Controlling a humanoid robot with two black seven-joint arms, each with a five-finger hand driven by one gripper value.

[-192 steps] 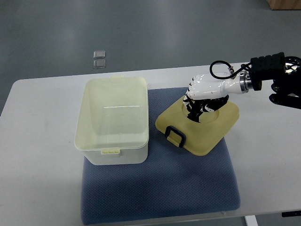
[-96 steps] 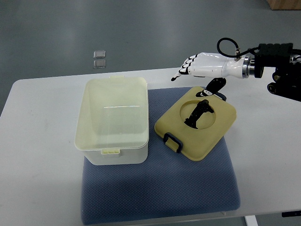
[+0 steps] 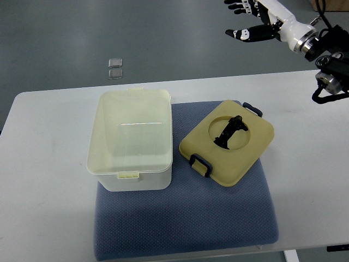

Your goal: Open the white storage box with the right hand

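Observation:
The white storage box [image 3: 131, 139] stands open on the left of a blue mat [image 3: 185, 218], its inside bare. Its pale yellow lid [image 3: 248, 155] lies flat on the mat to the right of the box, with a black handle [image 3: 229, 132] in its round recess and black clips at two edges. My right hand [image 3: 252, 22] is high at the top right, far above and behind the lid, fingers spread and holding nothing. The left arm does not show.
The mat lies on a white table [image 3: 43, 180]. Two small clear squares [image 3: 114, 68] lie on the grey floor beyond the table's far edge. My right forearm [image 3: 327, 54] hangs over the table's far right corner.
My right hand has let go of the lid, risen and drawn back up and to the right. The lid stays flat on the mat; the box has not moved.

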